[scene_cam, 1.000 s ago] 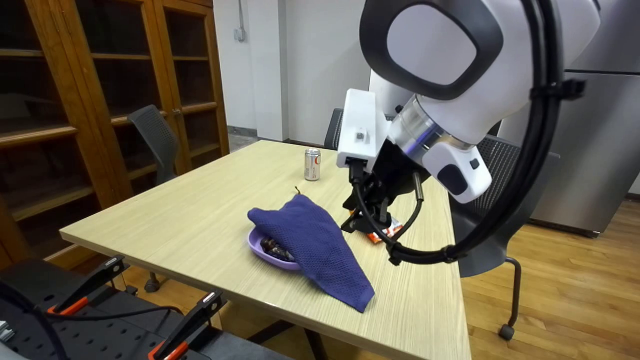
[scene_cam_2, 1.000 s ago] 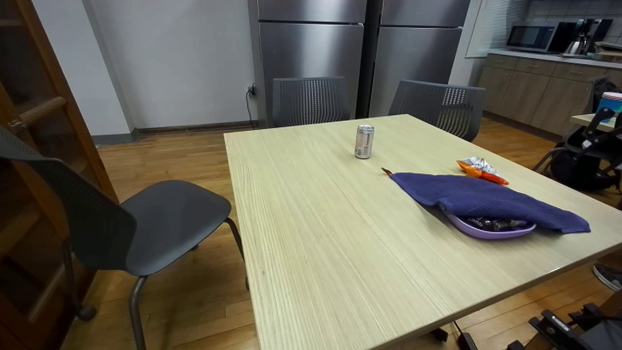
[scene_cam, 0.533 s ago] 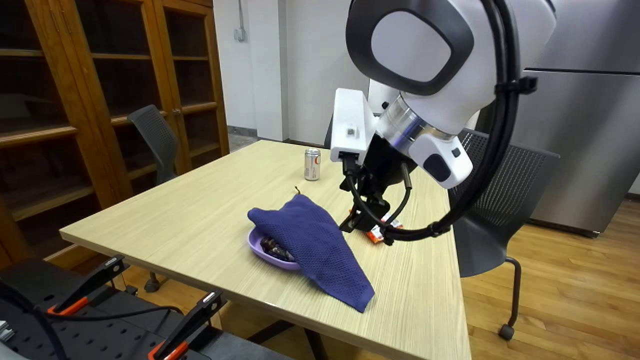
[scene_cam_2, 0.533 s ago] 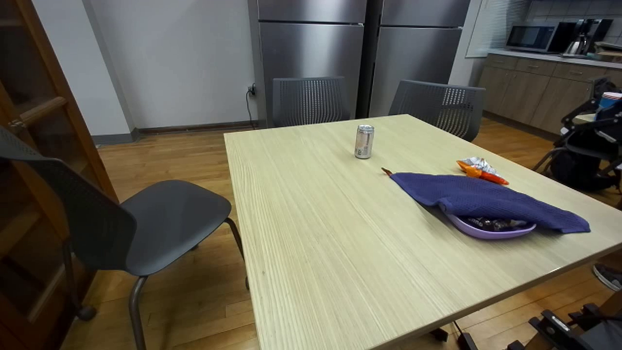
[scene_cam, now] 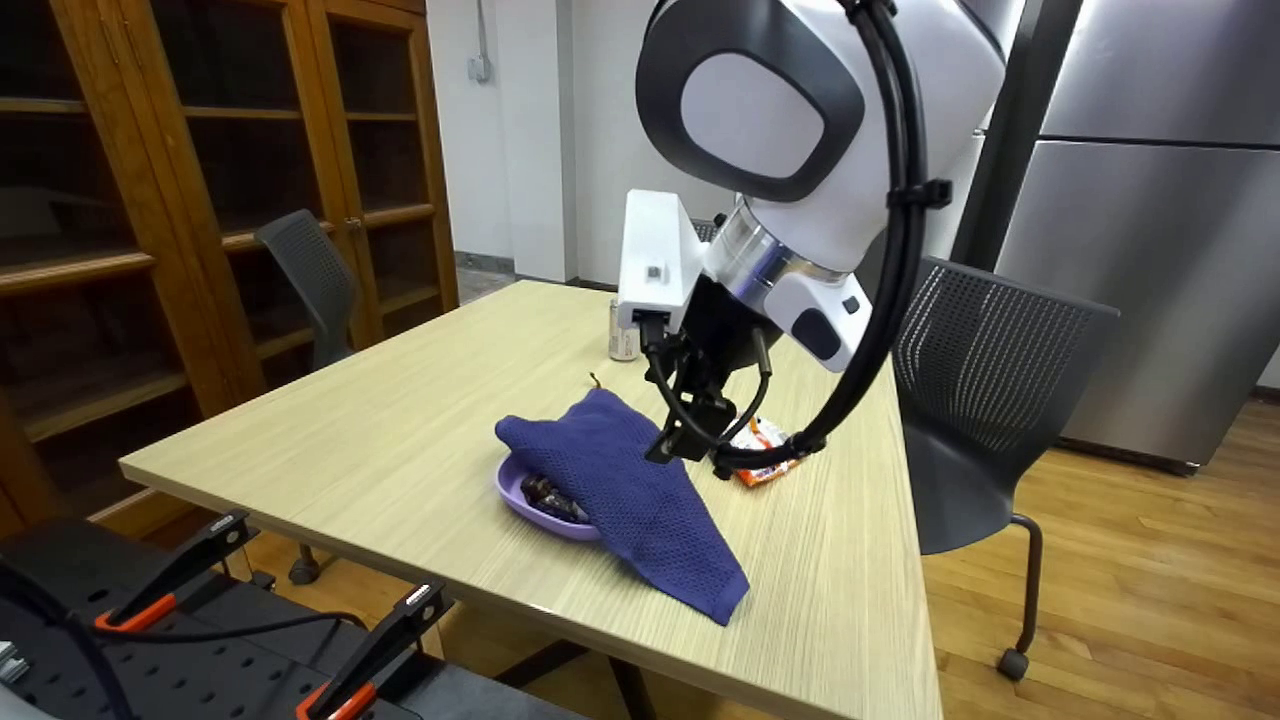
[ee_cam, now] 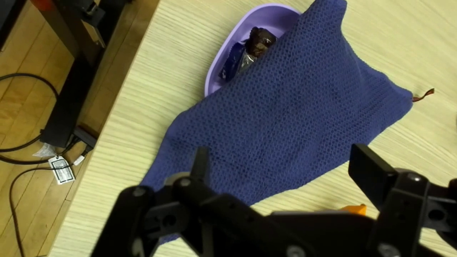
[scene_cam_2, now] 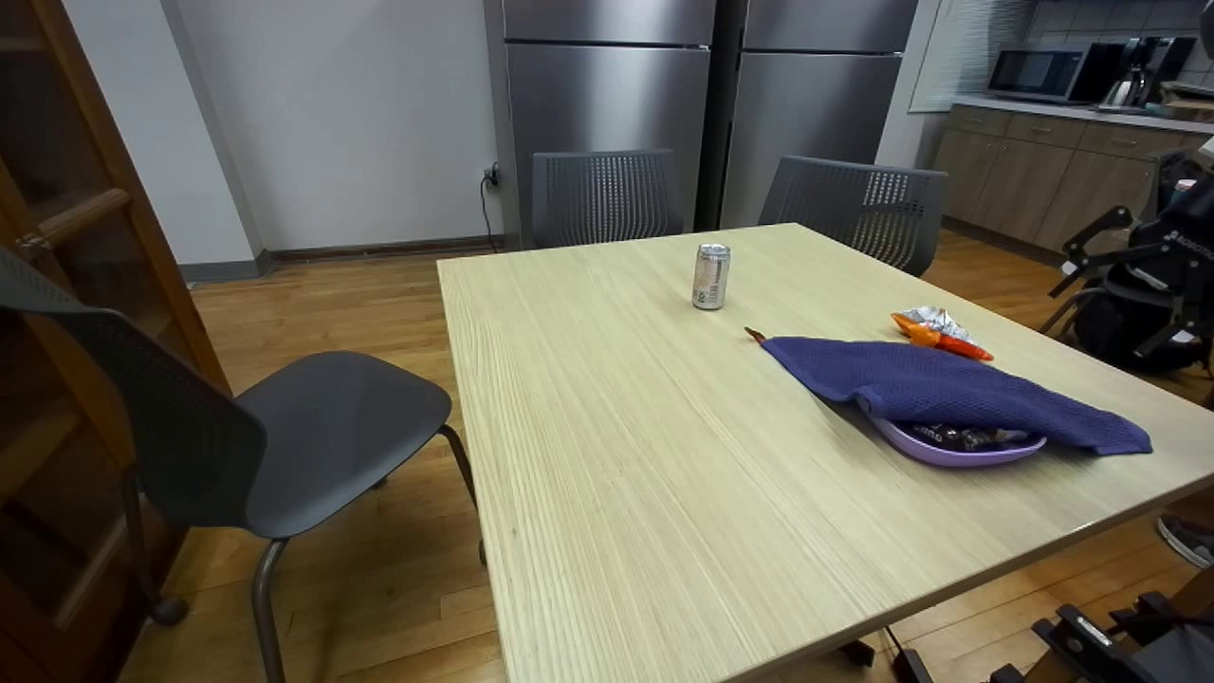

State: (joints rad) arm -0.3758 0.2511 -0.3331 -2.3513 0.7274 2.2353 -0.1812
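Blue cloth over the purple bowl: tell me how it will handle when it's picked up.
The blue cloth will probably be floppy, since it drapes over the purple bowl and sags onto the table. Its coarse, waffle-like texture suggests it should grip well rather than slip. It looks fairly thin, so it is likely light for its size.

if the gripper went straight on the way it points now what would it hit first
Probably the blue towel: in the wrist view it lies beyond the open gripper, though depth is hard to judge.
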